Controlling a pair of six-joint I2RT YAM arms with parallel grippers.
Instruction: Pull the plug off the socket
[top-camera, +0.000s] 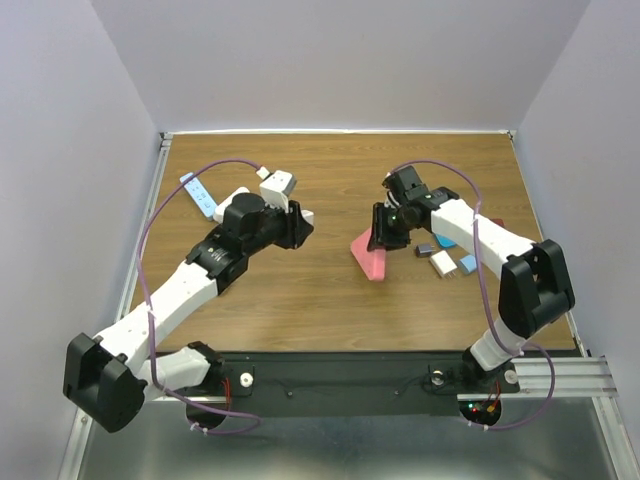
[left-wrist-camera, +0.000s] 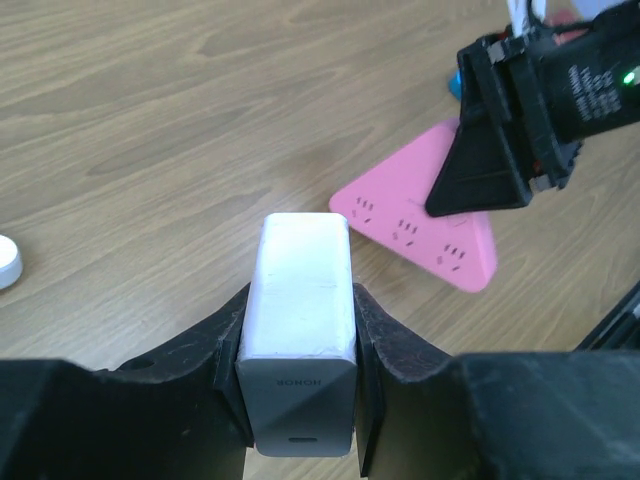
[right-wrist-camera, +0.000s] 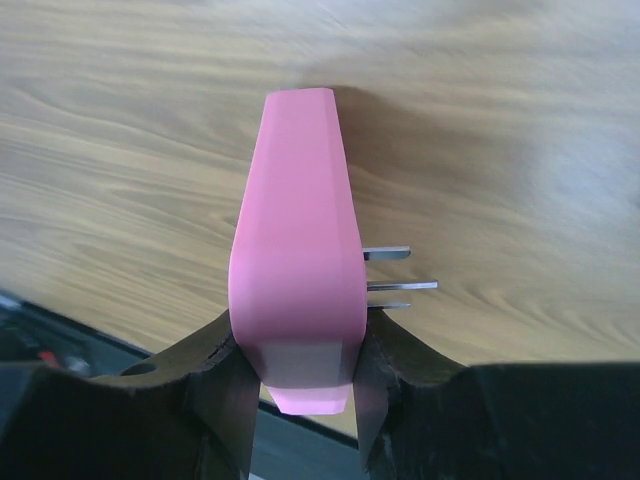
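Two clenched grips: left gripper (left-wrist-camera: 301, 322) holds a smooth white boxy plug (left-wrist-camera: 301, 285), right gripper (right-wrist-camera: 300, 345) a glossy pink triangular socket (right-wrist-camera: 295, 220).

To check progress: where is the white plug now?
Top view, left of centre: the white plug is clamped in the left gripper, apart from the pink socket in the right gripper.

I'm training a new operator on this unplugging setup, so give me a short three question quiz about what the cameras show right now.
1. True or false: the white charger in the left gripper is plugged into the pink socket block.
2. What does the right gripper clamp? A the pink socket block, B the white charger, C nothing.
3. Fill in: metal ___ stick out of the socket block's side.
Key: 1 false, they are apart; 2 A; 3 prongs.
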